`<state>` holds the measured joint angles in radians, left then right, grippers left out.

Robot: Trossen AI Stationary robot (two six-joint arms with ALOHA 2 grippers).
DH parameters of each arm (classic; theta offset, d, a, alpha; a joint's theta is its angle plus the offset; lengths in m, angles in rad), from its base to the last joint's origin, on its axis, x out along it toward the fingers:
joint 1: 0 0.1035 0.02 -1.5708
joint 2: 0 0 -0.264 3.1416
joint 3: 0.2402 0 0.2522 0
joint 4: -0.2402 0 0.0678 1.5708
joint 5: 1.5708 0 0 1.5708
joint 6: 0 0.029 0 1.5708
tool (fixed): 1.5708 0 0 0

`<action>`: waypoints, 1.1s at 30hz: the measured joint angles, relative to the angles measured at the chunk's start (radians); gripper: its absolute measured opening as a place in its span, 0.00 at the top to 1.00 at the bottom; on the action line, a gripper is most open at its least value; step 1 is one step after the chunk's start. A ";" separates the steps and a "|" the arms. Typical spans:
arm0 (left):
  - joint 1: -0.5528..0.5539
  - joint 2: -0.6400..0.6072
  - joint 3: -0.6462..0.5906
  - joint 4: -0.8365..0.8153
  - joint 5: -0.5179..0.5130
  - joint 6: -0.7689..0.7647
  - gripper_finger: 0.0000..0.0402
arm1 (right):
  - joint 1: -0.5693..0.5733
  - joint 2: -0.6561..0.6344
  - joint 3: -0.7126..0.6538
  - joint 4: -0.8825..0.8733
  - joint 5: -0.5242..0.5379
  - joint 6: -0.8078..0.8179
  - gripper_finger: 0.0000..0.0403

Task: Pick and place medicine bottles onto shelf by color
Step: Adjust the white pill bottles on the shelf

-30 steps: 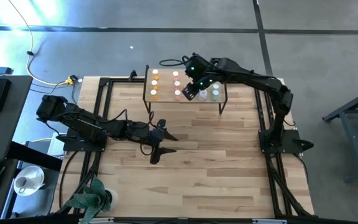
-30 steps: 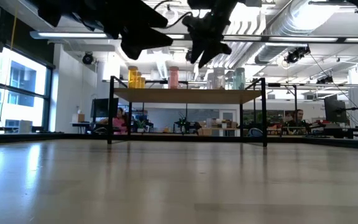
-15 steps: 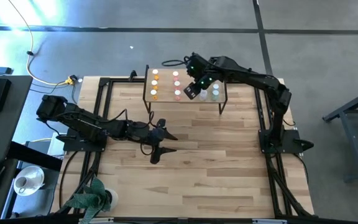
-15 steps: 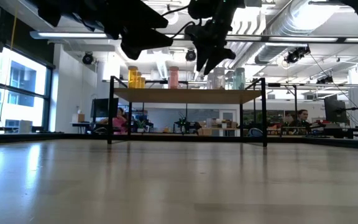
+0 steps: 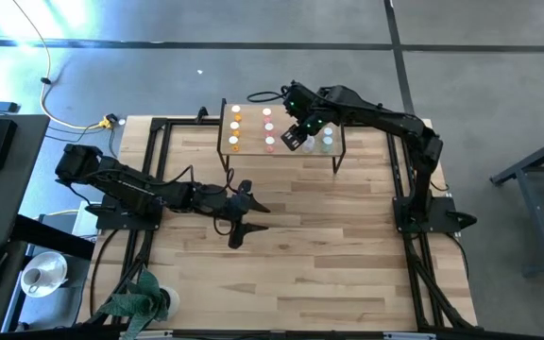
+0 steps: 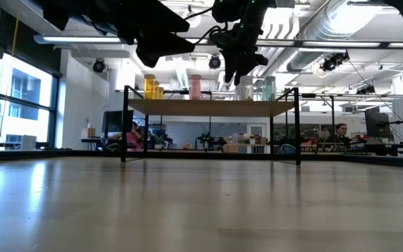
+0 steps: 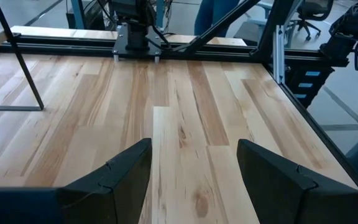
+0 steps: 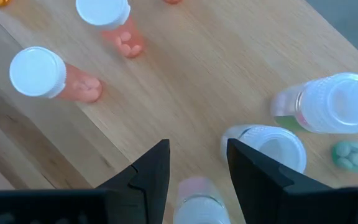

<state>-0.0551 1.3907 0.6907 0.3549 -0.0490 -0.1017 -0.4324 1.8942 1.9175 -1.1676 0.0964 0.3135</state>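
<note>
The shelf (image 5: 251, 127) stands at the table's far side. On it stand orange bottles (image 5: 235, 127) in one row, pink ones (image 5: 268, 127) beside them, and pale and teal ones (image 5: 327, 140) at its right end. My right gripper (image 5: 294, 140) hangs over the shelf between the pink and pale bottles, pointing steeply down, part open above a pale bottle (image 8: 197, 202). My left gripper (image 5: 246, 215) waits open above the bare middle of the table (image 7: 185, 124). My right gripper holds nothing; the pale bottle's white cap shows below, between its two fingers (image 8: 148, 177). The bottle stands upright.
Two pink bottles (image 8: 39, 73) and two pale ones (image 8: 263, 146) stand close around the right fingers. In the low view the shelf board (image 6: 208, 107) sits on thin black legs (image 6: 299, 126). A black frame rail (image 5: 159, 170) edges the table; a plant (image 5: 140, 302) stands at the near left.
My right gripper has tipped to point more steeply down over the shelf, and its fingertips have swung a little toward the pale bottles at the shelf's right end. Its finger gap looks the same.
</note>
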 joint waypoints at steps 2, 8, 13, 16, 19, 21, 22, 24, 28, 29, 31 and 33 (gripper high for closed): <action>0.000 0.000 0.000 0.000 0.000 0.000 0.44 | 0.000 0.000 0.000 0.000 0.000 -0.004 0.63; 0.000 0.000 0.000 0.000 0.000 0.000 0.44 | 0.000 0.000 0.000 0.007 -0.005 -0.008 0.63; 0.000 0.000 0.000 0.000 0.000 0.000 0.44 | 0.000 0.000 0.000 0.031 -0.026 -0.001 0.63; 0.000 0.000 0.000 0.000 0.000 0.000 0.44 | 0.000 0.000 0.000 0.022 -0.012 0.001 0.63; 0.000 0.000 0.000 0.000 0.000 0.000 0.44 | 0.000 0.000 0.000 0.008 0.012 0.020 0.63; 0.000 0.000 0.000 0.000 0.000 0.000 0.44 | 0.000 0.000 0.000 -0.003 0.013 0.021 0.63; 0.000 0.000 0.000 0.000 0.000 0.000 0.44 | 0.000 0.000 0.000 -0.004 0.013 0.021 0.63; 0.000 0.000 0.000 0.000 0.000 0.000 0.44 | 0.000 0.000 0.000 -0.005 0.013 0.022 0.63; 0.000 0.000 0.000 0.000 0.000 0.000 0.44 | 0.000 0.000 0.000 -0.005 0.002 0.014 0.63; 0.000 0.000 0.000 0.000 0.000 0.000 0.44 | 0.000 0.000 0.000 -0.004 -0.005 0.000 0.63; 0.000 0.000 0.000 0.000 0.000 0.000 0.44 | 0.001 -0.001 0.000 -0.003 -0.028 -0.021 0.63; 0.000 0.000 0.000 0.000 0.005 -0.004 0.44 | 0.001 -0.007 0.000 -0.003 -0.058 -0.035 0.63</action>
<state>-0.0547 1.3911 0.6907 0.3553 -0.0442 -0.1053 -0.4316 1.8877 1.9175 -1.1709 0.0386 0.2790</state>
